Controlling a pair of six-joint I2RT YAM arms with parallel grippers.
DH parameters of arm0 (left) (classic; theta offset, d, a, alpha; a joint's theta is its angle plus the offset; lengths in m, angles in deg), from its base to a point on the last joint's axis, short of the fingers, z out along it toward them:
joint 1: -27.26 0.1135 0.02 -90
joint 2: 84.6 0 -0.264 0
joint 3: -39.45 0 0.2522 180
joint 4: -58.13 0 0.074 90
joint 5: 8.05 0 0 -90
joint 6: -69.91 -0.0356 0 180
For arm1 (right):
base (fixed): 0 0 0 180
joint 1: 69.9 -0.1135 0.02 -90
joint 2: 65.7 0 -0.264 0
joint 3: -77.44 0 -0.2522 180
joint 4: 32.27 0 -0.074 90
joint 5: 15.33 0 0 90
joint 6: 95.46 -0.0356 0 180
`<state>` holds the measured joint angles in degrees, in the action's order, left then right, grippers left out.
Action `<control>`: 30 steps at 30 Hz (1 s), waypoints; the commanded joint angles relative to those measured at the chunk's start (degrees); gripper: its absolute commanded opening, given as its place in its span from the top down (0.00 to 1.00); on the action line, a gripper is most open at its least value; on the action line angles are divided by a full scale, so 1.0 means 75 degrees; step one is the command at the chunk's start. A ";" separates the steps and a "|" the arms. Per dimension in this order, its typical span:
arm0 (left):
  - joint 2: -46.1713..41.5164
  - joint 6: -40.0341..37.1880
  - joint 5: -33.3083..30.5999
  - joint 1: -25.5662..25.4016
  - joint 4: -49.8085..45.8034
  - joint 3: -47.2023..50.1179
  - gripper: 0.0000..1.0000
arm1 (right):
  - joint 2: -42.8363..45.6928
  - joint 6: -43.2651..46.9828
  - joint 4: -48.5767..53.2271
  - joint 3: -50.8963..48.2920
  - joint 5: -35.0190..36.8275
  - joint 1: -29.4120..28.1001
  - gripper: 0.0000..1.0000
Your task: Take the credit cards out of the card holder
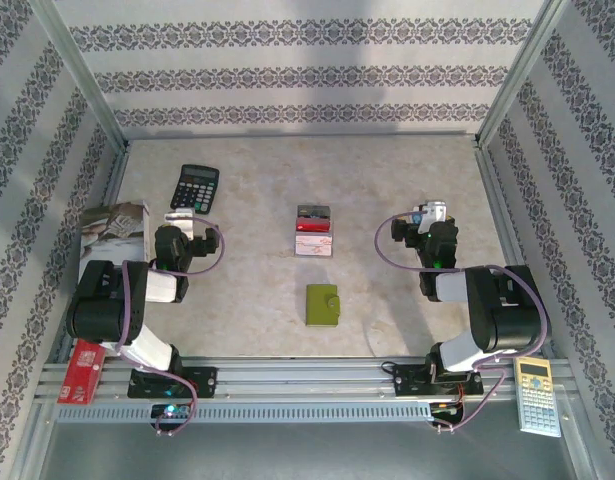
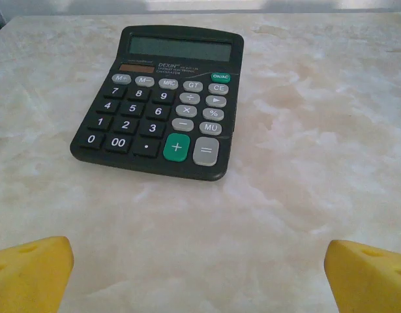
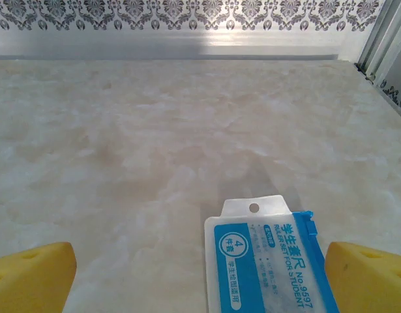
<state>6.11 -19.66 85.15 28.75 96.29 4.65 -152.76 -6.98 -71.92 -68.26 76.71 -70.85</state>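
Seen from above, the left arm (image 1: 107, 305) sits folded at lower left of the frame and the right arm (image 1: 497, 315) at lower right. The left gripper (image 1: 179, 228) and right gripper (image 1: 427, 215) point up-frame, their yellow fingertips (image 2: 30, 274) spread wide and empty.

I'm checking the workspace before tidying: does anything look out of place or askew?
Two things sit off the table, askew on the near rail: a red packet at the left end, a pale calculator at the right. Nothing looks spilled or damaged.
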 commanded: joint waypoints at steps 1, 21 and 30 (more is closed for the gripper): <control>0.0082 -0.0010 -0.0008 -0.0059 0.0330 -0.0160 0.00 | -0.0075 -0.0045 -0.0133 0.0133 -0.0040 0.0021 0.02; 0.0087 -0.0009 -0.0027 -0.0059 0.0296 -0.0183 0.00 | -0.0092 -0.0080 -0.0109 0.0157 -0.0121 0.0074 0.02; -0.0014 0.0054 -0.0148 -0.0059 0.0822 0.0122 0.00 | 0.0123 -0.0127 0.0230 0.0276 -0.0062 0.0070 0.02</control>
<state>6.11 -19.66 84.91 28.75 96.79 4.74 -152.76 -7.03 -71.55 -68.11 76.69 -70.76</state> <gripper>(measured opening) 0.996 0.980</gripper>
